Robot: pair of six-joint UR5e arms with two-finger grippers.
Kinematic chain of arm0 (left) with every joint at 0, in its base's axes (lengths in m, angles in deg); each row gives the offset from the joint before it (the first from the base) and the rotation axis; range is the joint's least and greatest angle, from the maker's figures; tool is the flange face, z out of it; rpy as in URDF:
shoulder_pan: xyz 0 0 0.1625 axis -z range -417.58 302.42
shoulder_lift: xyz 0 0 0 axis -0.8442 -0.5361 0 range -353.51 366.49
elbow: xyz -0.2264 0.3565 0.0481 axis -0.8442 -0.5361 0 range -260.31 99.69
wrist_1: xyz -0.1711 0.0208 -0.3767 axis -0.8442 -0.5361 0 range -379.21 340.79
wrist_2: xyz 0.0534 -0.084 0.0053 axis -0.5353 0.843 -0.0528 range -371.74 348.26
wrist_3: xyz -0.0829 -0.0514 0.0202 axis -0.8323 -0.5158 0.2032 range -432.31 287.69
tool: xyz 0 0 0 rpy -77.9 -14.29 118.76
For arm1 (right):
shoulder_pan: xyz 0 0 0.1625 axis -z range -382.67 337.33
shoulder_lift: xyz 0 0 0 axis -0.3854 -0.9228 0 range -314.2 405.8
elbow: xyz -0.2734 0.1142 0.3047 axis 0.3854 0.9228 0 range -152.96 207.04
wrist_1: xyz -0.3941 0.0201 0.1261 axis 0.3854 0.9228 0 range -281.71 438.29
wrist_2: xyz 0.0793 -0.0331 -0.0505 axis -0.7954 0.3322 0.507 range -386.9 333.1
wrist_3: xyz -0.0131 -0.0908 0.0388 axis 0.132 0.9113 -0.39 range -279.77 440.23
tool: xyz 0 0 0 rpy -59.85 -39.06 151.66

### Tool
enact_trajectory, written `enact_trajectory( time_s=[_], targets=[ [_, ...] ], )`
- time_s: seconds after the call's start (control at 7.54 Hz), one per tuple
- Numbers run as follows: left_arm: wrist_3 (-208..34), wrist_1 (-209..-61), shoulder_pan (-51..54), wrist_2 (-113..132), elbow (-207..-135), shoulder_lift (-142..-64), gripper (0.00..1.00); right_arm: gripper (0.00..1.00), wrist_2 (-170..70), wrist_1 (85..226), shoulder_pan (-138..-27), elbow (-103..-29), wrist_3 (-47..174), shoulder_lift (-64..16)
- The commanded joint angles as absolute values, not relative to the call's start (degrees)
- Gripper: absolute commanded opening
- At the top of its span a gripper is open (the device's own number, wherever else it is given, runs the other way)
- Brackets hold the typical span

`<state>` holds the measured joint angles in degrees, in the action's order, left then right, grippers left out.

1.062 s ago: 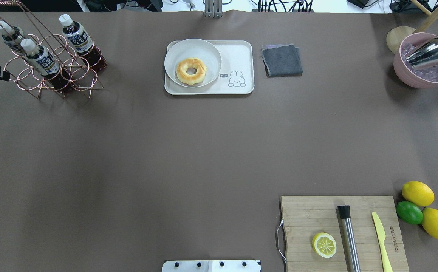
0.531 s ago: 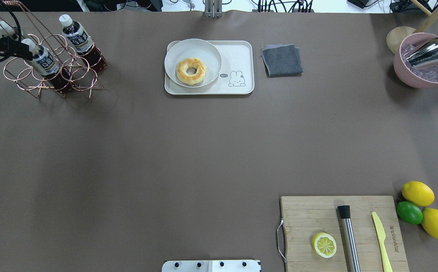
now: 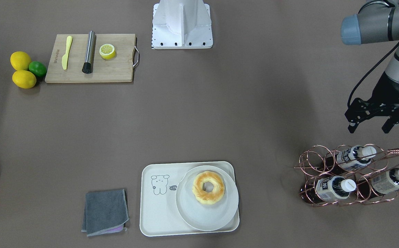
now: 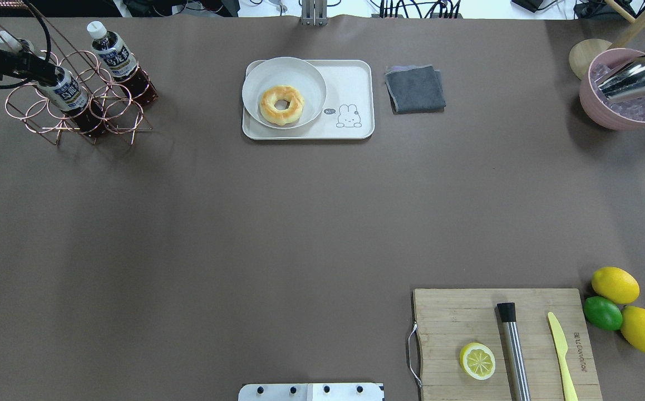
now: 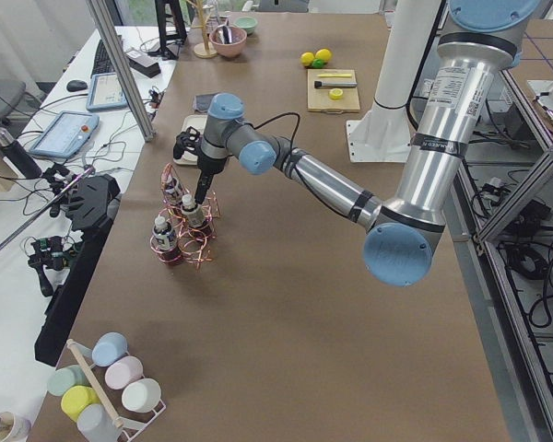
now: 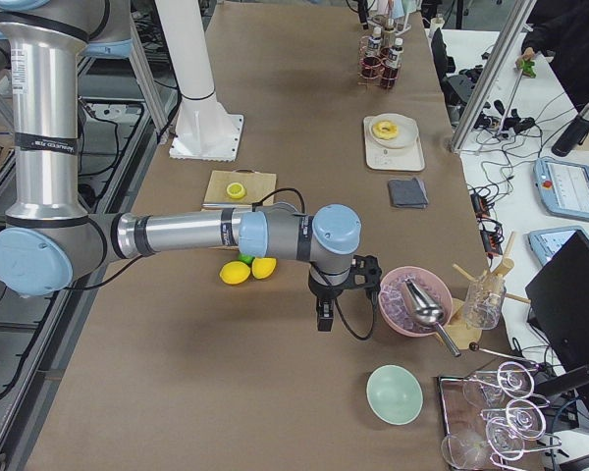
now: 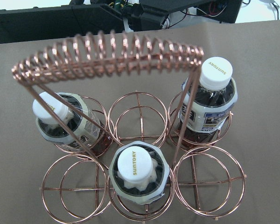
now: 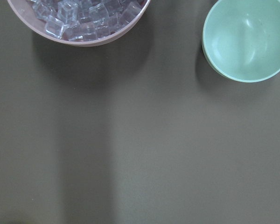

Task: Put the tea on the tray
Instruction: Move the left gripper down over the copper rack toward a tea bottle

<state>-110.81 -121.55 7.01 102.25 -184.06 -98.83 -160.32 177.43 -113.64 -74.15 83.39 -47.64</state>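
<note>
On the brown tabletop (image 4: pixel 300 223) sits the tray (image 4: pixel 355 78) — a desk (image 5: pixel 60 69) alongside.

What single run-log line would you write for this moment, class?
phase: approach | left gripper: open, above rack | tea: three bottles in rack, none gripped | tray: holds plate with doughnut, no tea

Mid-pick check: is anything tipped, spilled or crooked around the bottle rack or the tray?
Nothing stands out. The three small clear white-capped bottles of dark tea stand upright in the copper wire rack, nothing spilled. The cream-white rounded tray lies flat, with the round white plate and golden doughnut at one end.
</note>
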Motion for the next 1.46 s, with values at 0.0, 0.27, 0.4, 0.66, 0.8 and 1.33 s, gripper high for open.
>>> enact_trajectory(
  time_s=[0.0, 0.27, 0.4, 0.66, 0.8, 1.33],
  targets=[
    [-111.0, -127.9, 7.0, 102.6, -179.2, -99.6, 0.97, 1.0, -160.3, 177.4, -113.6, -74.2, 83.4, -47.6],
    [-111.0, -127.8, 7.1, 102.6, -177.1, -101.7, 0.93, 1.0, -160.3, 177.4, -113.6, -74.2, 83.4, -47.6],
    [-110.5, -127.9, 7.4, 102.6, -175.5, -102.7, 0.92, 1.0, -160.3, 177.4, -113.7, -74.1, 83.4, -47.6],
    [-109.9, -128.0, 7.7, 102.6, -174.8, -102.8, 0.92, 1.0, -160.2, 177.4, -113.6, -74.1, 83.3, -47.5],
    [-109.1, -128.0, 8.0, 102.7, -174.8, -102.7, 0.92, 1.0, -160.2, 177.4, -113.6, -73.9, 83.4, -47.4],
    [-109.1, -128.0, 8.1, 102.7, -174.8, -102.6, 0.61, 1.0, -160.3, 177.4, -113.6, -74.0, 83.3, -47.2]
  ],
)
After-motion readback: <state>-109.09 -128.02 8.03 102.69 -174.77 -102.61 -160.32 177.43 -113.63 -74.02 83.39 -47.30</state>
